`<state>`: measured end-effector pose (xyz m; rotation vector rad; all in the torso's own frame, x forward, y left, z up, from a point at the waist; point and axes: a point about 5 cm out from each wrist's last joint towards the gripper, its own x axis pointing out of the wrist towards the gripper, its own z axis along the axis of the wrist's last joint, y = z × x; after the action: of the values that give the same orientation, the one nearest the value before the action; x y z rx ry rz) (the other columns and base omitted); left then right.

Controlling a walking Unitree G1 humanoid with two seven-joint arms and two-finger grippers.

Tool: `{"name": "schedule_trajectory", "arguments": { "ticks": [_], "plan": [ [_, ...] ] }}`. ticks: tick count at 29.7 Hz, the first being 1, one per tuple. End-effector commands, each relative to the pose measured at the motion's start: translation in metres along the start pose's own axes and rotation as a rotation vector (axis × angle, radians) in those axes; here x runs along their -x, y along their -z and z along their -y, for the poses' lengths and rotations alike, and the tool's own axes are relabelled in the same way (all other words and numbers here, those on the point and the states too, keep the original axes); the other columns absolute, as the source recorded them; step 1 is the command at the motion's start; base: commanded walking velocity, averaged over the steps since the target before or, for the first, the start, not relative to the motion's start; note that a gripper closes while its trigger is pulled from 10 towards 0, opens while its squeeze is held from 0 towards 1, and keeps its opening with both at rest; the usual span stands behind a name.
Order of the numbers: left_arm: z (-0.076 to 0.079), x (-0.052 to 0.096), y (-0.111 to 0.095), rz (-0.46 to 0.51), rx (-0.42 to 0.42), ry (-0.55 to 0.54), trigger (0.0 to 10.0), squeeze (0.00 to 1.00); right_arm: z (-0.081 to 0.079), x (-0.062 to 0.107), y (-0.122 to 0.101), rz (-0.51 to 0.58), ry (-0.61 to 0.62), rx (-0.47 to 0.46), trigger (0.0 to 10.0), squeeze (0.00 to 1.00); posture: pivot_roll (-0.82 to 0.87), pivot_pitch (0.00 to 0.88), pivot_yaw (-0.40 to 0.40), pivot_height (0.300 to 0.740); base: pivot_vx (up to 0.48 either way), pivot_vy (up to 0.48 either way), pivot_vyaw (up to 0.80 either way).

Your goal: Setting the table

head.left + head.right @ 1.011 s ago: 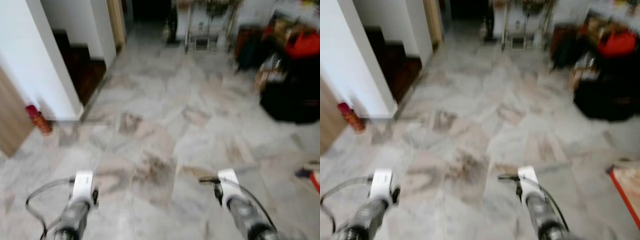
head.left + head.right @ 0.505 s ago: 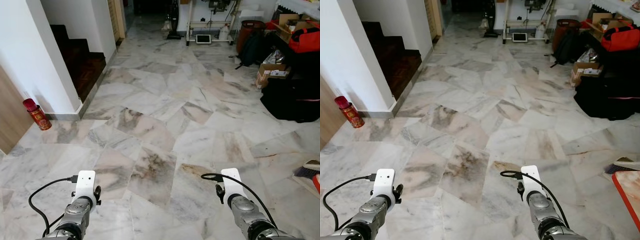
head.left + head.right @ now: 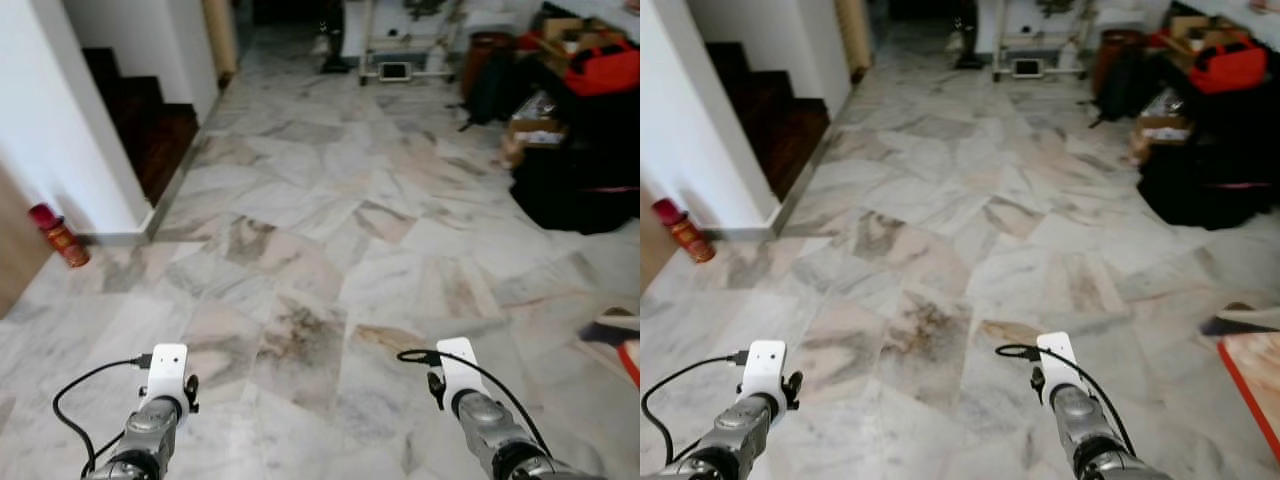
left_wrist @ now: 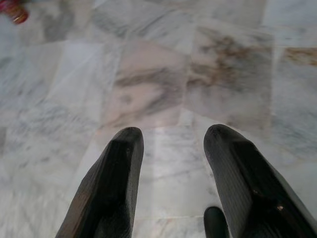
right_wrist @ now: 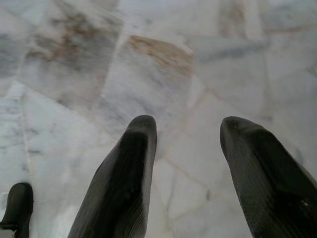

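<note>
Both silver arms reach forward low over a marble floor (image 3: pixel 330 250), the left arm (image 3: pixel 160 400) and the right arm (image 3: pixel 470 400). In the left wrist view my left gripper (image 4: pixel 171 139) is open, its two black fingers apart with only floor tiles between them. My right gripper (image 5: pixel 190 126) is open as well in the right wrist view, holding nothing. A red-edged corner of a table or mat (image 3: pixel 1255 375) sits at the far right edge.
A white wall (image 3: pixel 70 130) and dark stairs (image 3: pixel 145 120) stand to the left, with a red canister (image 3: pixel 55 235) at the wall's foot. Black bags (image 3: pixel 580 170), boxes and a red bag (image 3: pixel 600 70) crowd the right. A metal rack (image 3: pixel 400 40) stands at the back.
The whole picture has shifted and blurred a little, so the camera has moved slightly. Both arms keep the same pose and both grippers stay open.
</note>
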<state>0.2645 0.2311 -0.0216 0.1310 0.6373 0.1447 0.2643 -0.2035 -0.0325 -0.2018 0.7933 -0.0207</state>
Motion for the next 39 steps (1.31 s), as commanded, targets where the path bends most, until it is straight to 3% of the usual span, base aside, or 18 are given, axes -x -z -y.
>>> {"name": "schedule_trajectory", "arguments": {
  "ticks": [1,39],
  "plan": [
    [-0.002,0.000,0.001,-0.007,0.008,-0.008,10.0,0.00,0.000,0.000,-0.002,-0.002,-0.005,-0.001,10.0,0.00,-0.01,0.000,0.016,0.740,0.000,0.000,-0.67],
    [0.005,-0.003,-0.011,0.026,0.009,0.000,10.0,0.00,0.002,-0.001,-0.005,-0.005,-0.015,0.038,10.0,0.00,-0.01,0.000,0.017,0.740,0.000,0.000,-0.65]
  ]
}}
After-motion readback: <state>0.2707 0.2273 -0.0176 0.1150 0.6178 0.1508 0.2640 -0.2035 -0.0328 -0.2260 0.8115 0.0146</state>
